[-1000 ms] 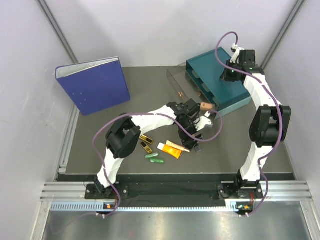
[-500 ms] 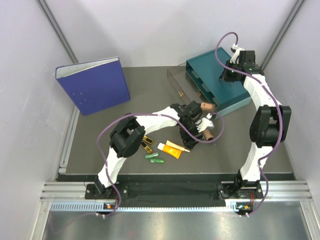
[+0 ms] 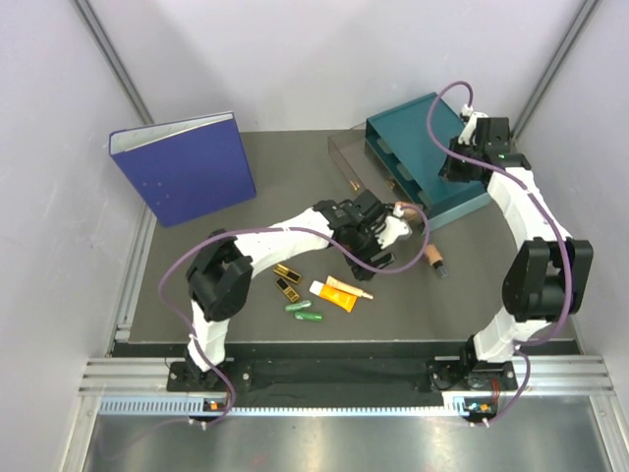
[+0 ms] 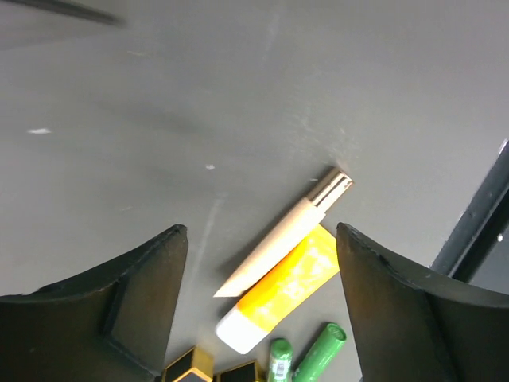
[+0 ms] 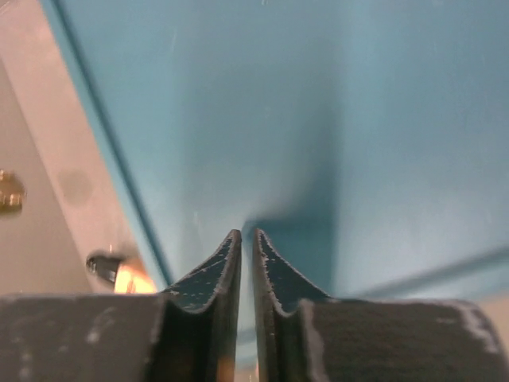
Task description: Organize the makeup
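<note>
My left gripper (image 3: 376, 254) (image 4: 261, 231) is open and empty, just above the table. Below it lie a yellow-orange white-capped tube (image 4: 280, 296) (image 3: 339, 293) and a thin beige stick with a metal tip (image 4: 282, 239) resting along it. Two green capsules (image 3: 305, 312) (image 4: 318, 348) and two gold-and-black cases (image 3: 287, 281) (image 4: 191, 368) lie to the left. One beige dark-capped bottle (image 3: 433, 262) lies free on the table to the right. Another beige bottle (image 3: 402, 208) lies by the teal box. My right gripper (image 3: 460, 164) (image 5: 246, 232) is shut and empty over the teal drawer box (image 3: 413, 138) (image 5: 318, 119).
A large blue binder (image 3: 182, 167) stands at the back left. A clear drawer tray (image 3: 356, 162) sticks out of the teal box toward the left. Grey walls close in both sides, and a metal rail runs along the near edge (image 3: 344, 374).
The beige bottle that was at my left gripper now lies free on the table to the right. My left gripper has drawn back to the left. The right arm has shifted slightly right.
</note>
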Action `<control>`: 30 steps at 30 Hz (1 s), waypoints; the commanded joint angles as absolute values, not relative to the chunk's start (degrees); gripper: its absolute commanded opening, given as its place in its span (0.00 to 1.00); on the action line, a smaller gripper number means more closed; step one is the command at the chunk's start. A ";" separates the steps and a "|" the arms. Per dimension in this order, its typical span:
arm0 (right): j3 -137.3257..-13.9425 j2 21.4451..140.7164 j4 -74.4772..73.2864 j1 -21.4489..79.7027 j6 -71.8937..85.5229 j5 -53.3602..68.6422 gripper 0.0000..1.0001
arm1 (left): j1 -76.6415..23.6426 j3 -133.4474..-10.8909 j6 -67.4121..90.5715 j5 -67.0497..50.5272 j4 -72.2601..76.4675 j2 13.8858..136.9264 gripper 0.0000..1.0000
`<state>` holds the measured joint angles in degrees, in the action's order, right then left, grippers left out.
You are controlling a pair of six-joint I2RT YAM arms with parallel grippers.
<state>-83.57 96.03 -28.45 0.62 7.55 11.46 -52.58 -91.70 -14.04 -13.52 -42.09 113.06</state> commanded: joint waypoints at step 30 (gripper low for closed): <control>-65.21 92.53 -34.20 -3.77 3.17 -17.93 0.68 | -42.89 -84.81 -8.70 -9.14 -35.24 102.48 0.81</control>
<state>-61.04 89.21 -40.73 -1.28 4.49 -11.38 -42.98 -85.67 -9.96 -8.08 -36.27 106.13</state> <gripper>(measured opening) 0.677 0.819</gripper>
